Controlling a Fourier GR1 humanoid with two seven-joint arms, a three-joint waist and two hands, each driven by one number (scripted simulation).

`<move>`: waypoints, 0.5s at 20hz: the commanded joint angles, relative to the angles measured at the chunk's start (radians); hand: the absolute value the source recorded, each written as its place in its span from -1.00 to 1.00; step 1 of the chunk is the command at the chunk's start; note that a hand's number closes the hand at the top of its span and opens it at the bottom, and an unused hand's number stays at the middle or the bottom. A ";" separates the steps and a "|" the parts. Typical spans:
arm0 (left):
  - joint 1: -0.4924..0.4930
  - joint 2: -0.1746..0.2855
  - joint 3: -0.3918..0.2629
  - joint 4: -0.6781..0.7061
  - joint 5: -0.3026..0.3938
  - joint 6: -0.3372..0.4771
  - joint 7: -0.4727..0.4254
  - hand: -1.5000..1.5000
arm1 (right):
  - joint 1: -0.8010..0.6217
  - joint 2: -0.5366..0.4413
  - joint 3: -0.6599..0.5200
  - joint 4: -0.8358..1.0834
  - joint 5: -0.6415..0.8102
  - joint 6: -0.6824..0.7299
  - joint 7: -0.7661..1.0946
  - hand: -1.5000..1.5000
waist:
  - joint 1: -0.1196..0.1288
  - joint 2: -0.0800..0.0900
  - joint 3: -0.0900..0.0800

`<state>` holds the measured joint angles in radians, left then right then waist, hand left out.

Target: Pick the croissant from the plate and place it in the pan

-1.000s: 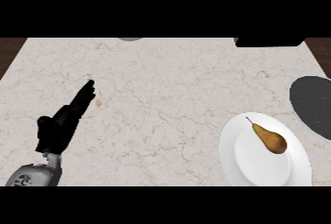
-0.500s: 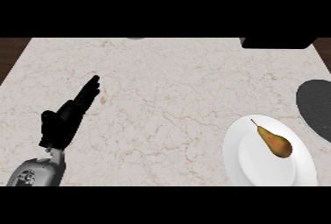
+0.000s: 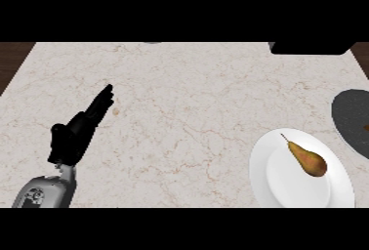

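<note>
Across the counter (image 3: pixel 187 97): pale veined marble filled nearly the whole view. Against a second earlier the scene had slid only a little, and nothing on it was disturbed.
Room: dark wood (image 3: pixel 10 58) showed past the counter's far left corner and again at the far right. No more of the room could be seen.
Plate (image 3: pixel 288 185): white, at the near right, in much the same spot as before, its near rim at the view's lower edge.
Left hand (image 3: pixel 72 136): at the near left, fingers straight and together, pointing far, holding nothing. Its tips had crept slightly farther and rightward, but it was well apart from the plate.
Pan (image 3: pixel 352 122): dark, cut by the right edge, just beyond the plate's far right.
Black block (image 3: pixel 310 47): on the far right edge.
Pear (image 3: pixel 308 158): the only food on the plate, brown and pear-shaped rather than a croissant. It lay untouched on the plate, stem toward the far left, but something brown now showed at the pan, so the pick looked already made. With plate and pan both at the right, it probably fell to the right hand, which was out of view.
Grey sliver (image 3: pixel 152 42): at the far edge, too little showing to identify.
</note>
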<state>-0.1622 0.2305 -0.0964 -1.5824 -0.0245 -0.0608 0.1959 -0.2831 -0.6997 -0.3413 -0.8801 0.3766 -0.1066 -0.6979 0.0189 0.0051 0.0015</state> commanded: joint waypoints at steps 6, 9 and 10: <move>-0.055 0.018 0.069 0.072 0.034 -0.056 -0.023 0.00 | -0.295 -0.032 -0.009 0.487 0.090 -0.104 -0.186 1.00 | 0.012 0.006 0.001; -0.005 -0.024 -0.007 0.008 -0.022 -0.017 -0.006 0.00 | -0.281 -0.064 0.017 0.535 0.135 -0.090 0.072 1.00 | 0.022 0.008 -0.001; 0.005 -0.006 0.001 0.004 -0.017 -0.034 -0.026 0.00 | -0.268 -0.061 0.055 0.580 0.175 -0.071 0.046 -1.00 | 0.041 0.015 0.001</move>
<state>-0.1672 0.2203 -0.0866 -1.5698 -0.0347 -0.0848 0.1824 -0.5399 -0.7429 -0.3347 -0.4084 0.4794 -0.1837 -0.7777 0.0375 0.0119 0.0018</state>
